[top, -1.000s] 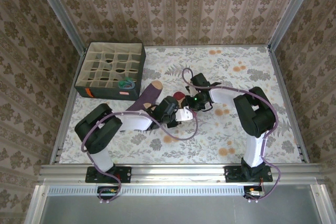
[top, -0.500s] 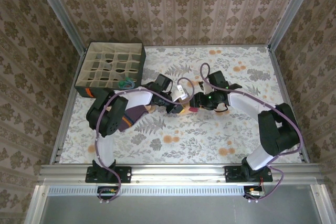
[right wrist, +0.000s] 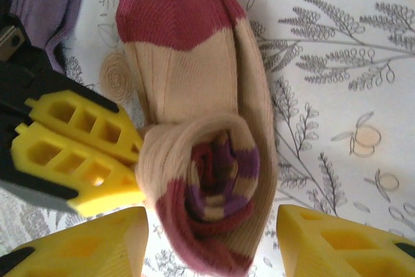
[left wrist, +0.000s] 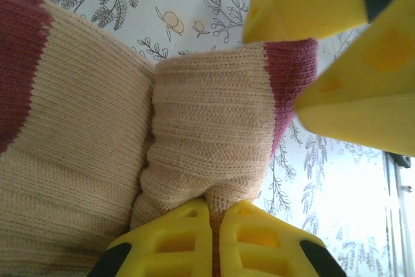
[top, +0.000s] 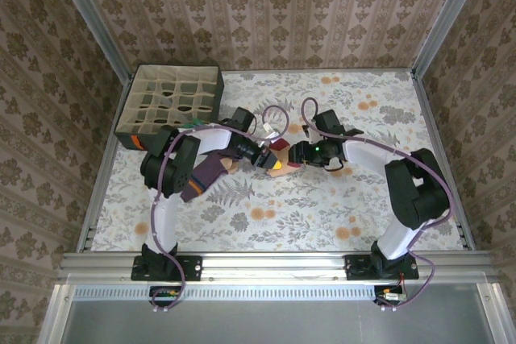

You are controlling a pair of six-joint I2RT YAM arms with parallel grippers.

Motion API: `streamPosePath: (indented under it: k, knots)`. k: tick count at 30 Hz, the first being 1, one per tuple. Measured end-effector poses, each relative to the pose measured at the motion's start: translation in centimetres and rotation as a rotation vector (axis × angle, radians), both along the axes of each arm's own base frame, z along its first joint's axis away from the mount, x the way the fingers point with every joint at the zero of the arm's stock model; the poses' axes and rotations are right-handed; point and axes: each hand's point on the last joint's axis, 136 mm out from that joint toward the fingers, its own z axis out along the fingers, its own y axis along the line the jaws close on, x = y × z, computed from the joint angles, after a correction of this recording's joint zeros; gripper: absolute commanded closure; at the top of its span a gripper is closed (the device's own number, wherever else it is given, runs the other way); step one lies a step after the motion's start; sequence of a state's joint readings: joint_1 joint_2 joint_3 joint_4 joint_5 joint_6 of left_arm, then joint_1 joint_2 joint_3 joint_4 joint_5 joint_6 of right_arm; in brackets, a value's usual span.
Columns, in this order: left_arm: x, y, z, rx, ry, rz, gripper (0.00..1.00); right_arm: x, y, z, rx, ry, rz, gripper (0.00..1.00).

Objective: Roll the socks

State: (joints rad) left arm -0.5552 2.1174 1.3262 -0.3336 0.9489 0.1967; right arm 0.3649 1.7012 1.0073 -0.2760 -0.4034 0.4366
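Floral table cover (top: 339,199) is lying under everything. We are pinching a fold of the peach sock (right wrist: 194,89) in the left gripper (left wrist: 217,218). Its yellow fingers (right wrist: 97,131) are closing to almost nothing, with only knit between them, at the left of the right wrist view. Our right gripper (right wrist: 211,231) is standing open along the bottom of that frame, one finger on each side of the rolled end, apparently not pressing it.

In the top view the sock is sitting at centre, a purple sock (top: 205,175) is lying to its lower left, and the compartment box (top: 127,138) is waiting at upper left.

We are judging the roll nearly finished, with the striped cuff coiled inside and the maroon toe flat. The next move is calling for the right jaws to close on the roll so the loose layer can be pulled over it.
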Motion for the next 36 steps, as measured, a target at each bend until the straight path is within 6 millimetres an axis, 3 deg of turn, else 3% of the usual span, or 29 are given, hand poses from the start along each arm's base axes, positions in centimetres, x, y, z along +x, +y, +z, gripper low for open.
streamPosePath:
  k: [4, 7, 11, 14, 24, 31, 36]
  knots:
    - [-0.1, 0.0, 0.0, -0.012, 0.053, -0.001, 0.93, 0.9, 1.2, -1.3, -0.011, 0.000, 0.031, 0.51]
    - [-0.2, 0.0, -0.1, -0.015, 0.071, -0.003, 0.93, 1.1, 2.2, -2.6, -0.018, 0.014, 0.057, 0.64]
    - [-0.3, 0.0, 0.0, -0.009, 0.070, -0.003, 0.91, 1.3, 2.7, -2.9, -0.012, 0.020, 0.063, 0.82]
    - [-0.9, 0.1, 0.0, 0.009, 0.023, -0.008, 0.86, 0.9, 2.7, -3.0, -0.012, 0.031, 0.060, 0.88]
    - [-6.1, -0.1, 0.7, 0.099, -0.436, -0.099, 0.74, -3.6, 1.9, -3.7, -0.014, 0.132, 0.080, 0.92]
    - [-7.7, 1.8, 2.8, 0.121, -0.788, -0.093, 0.59, -3.9, 1.9, -3.7, -0.012, 0.146, 0.083, 0.92]
    - [-8.6, 0.9, 3.6, 0.161, -1.020, -0.145, 0.55, -3.8, 2.0, -3.8, -0.023, 0.173, 0.085, 0.92]
